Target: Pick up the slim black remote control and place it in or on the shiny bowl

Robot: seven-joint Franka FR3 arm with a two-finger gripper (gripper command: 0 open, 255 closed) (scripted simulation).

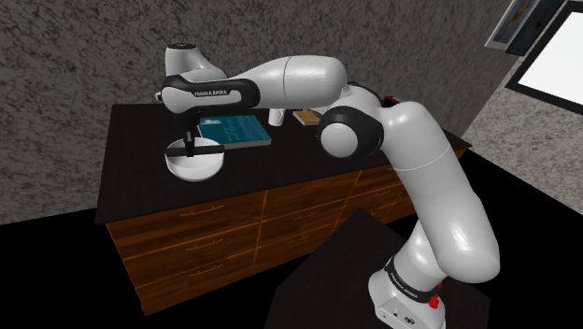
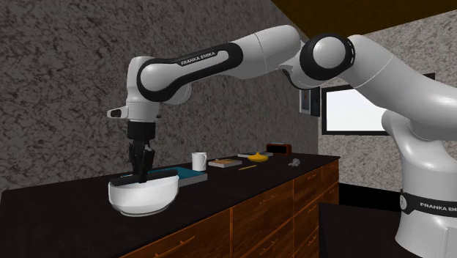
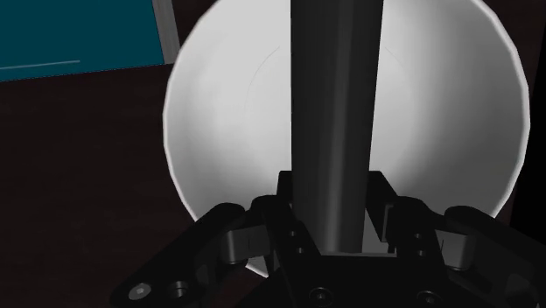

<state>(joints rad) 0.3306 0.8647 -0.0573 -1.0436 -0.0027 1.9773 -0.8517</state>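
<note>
From the shoulder view I have the gripper (image 1: 190, 147) hanging directly over the white bowl (image 1: 193, 164), which sits near the front edge of the dark dresser top (image 1: 140, 131); a teal book (image 1: 234, 130) lies just beside the bowl, toward the wall.

In the second exterior view the hand points straight down; the slim black remote (image 2: 140, 176) is held roughly level in the fingers, lying across the bowl at about rim height; I cannot tell whether it touches the bowl's inside. A white mug (image 2: 199, 161) stands further along the top, apart from the bowl.

Through the wrist view the jaws are closed narrowly on the remote's two long sides, clasping it; the dark bar runs away from the hand across the middle of the pale bowl, with the book's corner beyond the rim.

My reading: the pick-up is done and the carry is done; the remote is over, perhaps partly inside, the bowl but in the grip and not yet released. What is left is to lower a touch if needed, open the fingers so it drops or leans inside, then lift clear; held level across the bowl as it is, it may well end propped against the rim.
</note>
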